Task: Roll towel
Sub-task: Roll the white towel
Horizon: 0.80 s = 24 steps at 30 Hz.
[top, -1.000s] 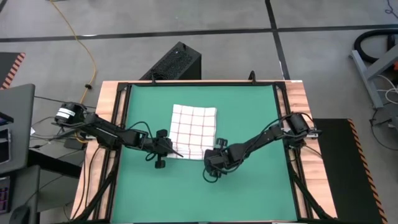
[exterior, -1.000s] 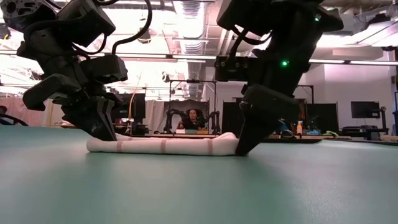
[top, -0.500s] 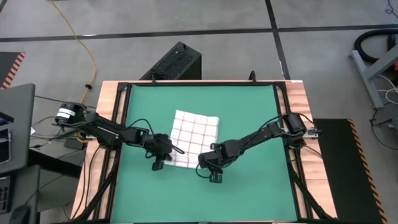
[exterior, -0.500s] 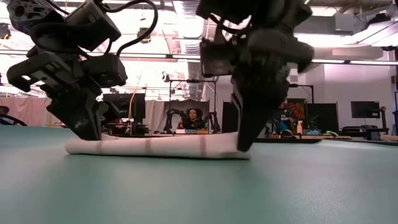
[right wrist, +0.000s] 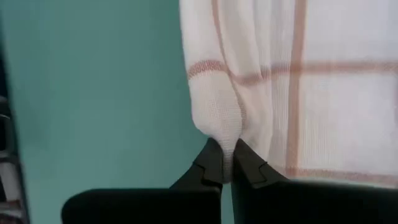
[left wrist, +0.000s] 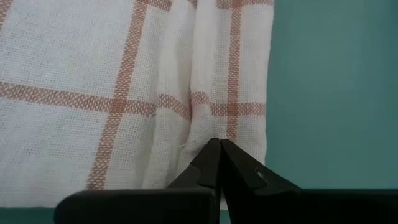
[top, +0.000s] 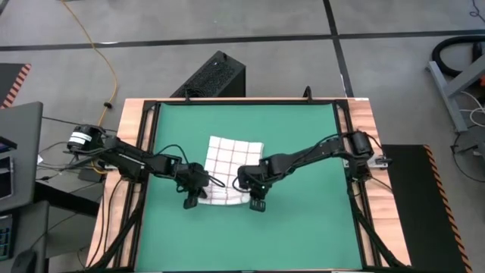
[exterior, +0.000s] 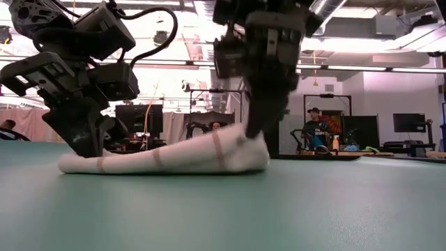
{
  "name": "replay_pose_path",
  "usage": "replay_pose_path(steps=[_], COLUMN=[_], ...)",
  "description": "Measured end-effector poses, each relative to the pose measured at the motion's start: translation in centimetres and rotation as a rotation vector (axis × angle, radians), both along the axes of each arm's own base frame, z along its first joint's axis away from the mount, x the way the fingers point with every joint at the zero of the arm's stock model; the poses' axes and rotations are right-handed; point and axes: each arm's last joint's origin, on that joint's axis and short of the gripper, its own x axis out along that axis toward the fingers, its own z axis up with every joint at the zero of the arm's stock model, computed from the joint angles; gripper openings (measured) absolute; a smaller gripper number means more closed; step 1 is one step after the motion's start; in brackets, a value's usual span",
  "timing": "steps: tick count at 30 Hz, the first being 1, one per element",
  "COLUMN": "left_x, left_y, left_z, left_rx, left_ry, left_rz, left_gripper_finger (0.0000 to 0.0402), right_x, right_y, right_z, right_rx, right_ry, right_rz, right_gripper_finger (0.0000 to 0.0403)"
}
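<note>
Green mat (top: 303, 144) on wood-edged table (top: 362, 114), lab behind w/ seated person (exterior: 315, 125). Both grippers, left (left wrist: 217, 149) & right (right wrist: 225, 158), pinch soft white red-checked towel (top: 231, 163).

Both arms are dark, near-black, built of blocky jointed segments with thin black cables looping loosely along them; the left arm (top: 136, 161) ends near its base in a pale, whitish cylindrical part, the right arm (top: 318, 155) in a rounded dark housing. Each claw, left claw (left wrist: 216, 158) and right claw (right wrist: 222, 163), has two matte black fingers tapering to narrow pointed tips, set on a wide flat black bar. From table level the wrist housings look chunky and angular, with a cable arching over the left one.
</note>
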Motion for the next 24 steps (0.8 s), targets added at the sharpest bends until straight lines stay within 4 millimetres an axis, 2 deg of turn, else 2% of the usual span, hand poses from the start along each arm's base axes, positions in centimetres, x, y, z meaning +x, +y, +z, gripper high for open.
replay_pose_path(steps=[3, 8, 12, 20, 24], left_x=[0.0, 0.0, 0.0, 0.0, 0.0], left_y=[-0.1, -0.2, -0.2, -0.3, -0.4], left_z=[0.0, 0.1, 0.1, 0.2, 0.2], left_rx=[-0.024, -0.071, -0.086, -0.117, -0.144], left_ry=[0.004, 0.008, 0.008, 0.012, 0.016], left_rz=[-0.003, -0.021, -0.030, -0.035, -0.050], left_gripper_finger=[0.0000, 0.0000, 0.0000, 0.0000, 0.0000], right_x=[-0.3, -0.7, -0.6, 0.3, 0.3], right_y=[-0.9, -3.1, -3.8, -4.2, -4.2], right_z=[1.1, 1.0, 0.4, -2.5, -2.8], right_rx=[-0.015, -0.021, -0.028, -0.107, -0.138], right_ry=[-0.013, 0.055, 0.081, 0.124, 0.133], right_rz=[-0.037, -0.114, -0.132, -0.173, -0.224], right_gripper_finger=[0.0017, 0.0017, 0.0017, 0.0017, 0.0017])
